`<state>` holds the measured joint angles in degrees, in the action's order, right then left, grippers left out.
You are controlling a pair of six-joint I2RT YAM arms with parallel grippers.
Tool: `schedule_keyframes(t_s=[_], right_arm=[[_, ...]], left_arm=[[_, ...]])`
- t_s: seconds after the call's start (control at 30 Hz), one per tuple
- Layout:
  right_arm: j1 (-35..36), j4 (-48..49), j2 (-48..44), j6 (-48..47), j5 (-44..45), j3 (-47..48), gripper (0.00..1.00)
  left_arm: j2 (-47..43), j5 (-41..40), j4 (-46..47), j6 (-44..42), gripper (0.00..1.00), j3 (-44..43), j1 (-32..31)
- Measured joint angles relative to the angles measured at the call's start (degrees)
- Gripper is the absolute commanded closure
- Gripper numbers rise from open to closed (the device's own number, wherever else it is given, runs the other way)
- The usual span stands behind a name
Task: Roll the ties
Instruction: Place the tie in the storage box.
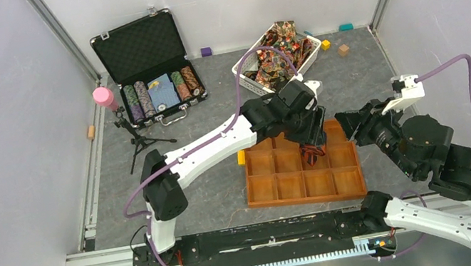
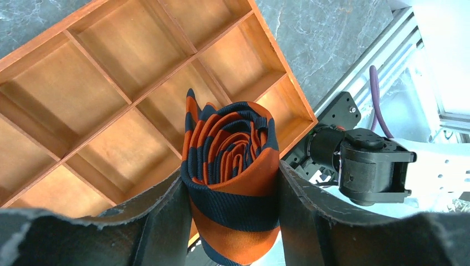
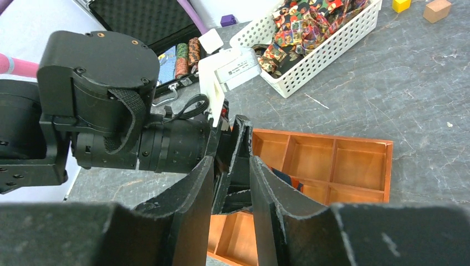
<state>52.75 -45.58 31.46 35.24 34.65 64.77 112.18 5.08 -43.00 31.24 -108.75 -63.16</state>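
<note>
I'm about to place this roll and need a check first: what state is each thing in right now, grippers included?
striped tie: rolled up, held over the tray.
left gripper: shut on the striped tie.
right gripper: open, holding nothing.
wooden tray: compartments in view are empty.
patterned ties: unrolled, heaped in the basket.
white basket: upright, full.
poker case: lid open, chips inside.

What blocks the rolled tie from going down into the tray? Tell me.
Nothing visible does. The rolled tie, clamped in the left gripper, hangs over the wooden tray, and the compartments under it are bare.
</note>
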Motion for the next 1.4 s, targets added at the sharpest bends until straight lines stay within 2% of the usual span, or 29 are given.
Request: schedule_keyframes(t_s=[0.67, 0.93, 1.17, 1.4], right_arm=[[0.0, -0.55, -0.09, 0.87, 1.4, -2.47, 0.62], [0.0, -0.92, 0.26, 1.2, 1.33, -3.87, 0.62], [0.0, -0.92, 0.28, 1.2, 1.25, -3.87, 0.61], [0.0, -0.9, 0.28, 1.2, 1.18, -3.98, 0.6]], left_arm=[[-0.37, -1.77, 9.14, 2.71, 0.41, 17.38, 0.11], [-3.78, -3.61, 10.47, 3.85, 0.41, 21.73, 1.07], [-4.46, -5.27, 9.75, 3.91, 0.41, 22.29, 1.99], [-4.07, -6.64, 5.62, 3.85, 0.41, 16.87, 2.08]])
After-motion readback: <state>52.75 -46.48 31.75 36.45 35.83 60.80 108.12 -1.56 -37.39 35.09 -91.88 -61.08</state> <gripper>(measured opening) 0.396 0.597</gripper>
